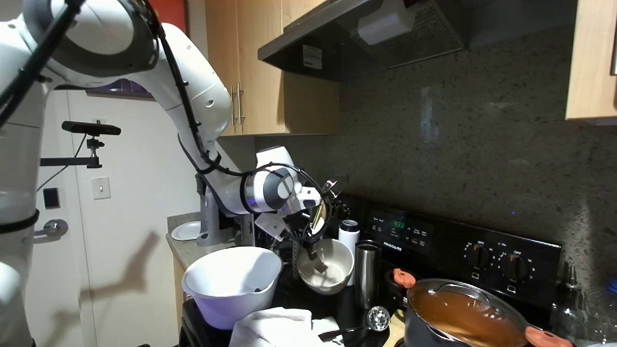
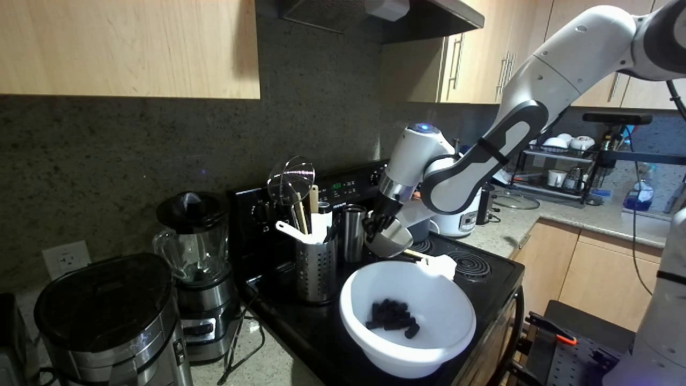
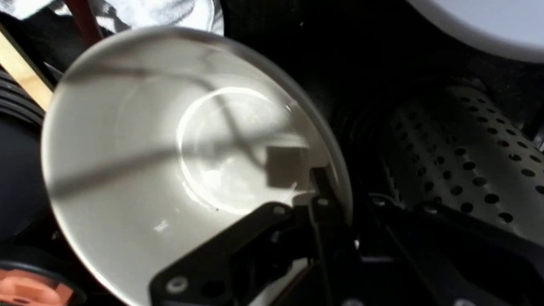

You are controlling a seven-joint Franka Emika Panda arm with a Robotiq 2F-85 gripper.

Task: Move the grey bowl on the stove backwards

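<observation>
I have the claw (image 3: pixel 348 202) pinched on the rim of the grey bowl (image 3: pixel 123 127), a finger inside and its partner outside. The bowl is tilted over the stove (image 2: pixel 324 335). In an exterior view I see a steel tumbler (image 1: pixel 368 279) just to its right and a white bottle (image 1: pixel 349 236) behind it. There the large white bowl (image 1: pixel 231 308) sits nearer and left, a white towel (image 1: pixel 272 327) just beside it, and a pot (image 1: pixel 419 327) with orange handles stands well right. In an exterior view, dark pieces (image 2: pixel 391 316) lie inside the large white bowl.
</observation>
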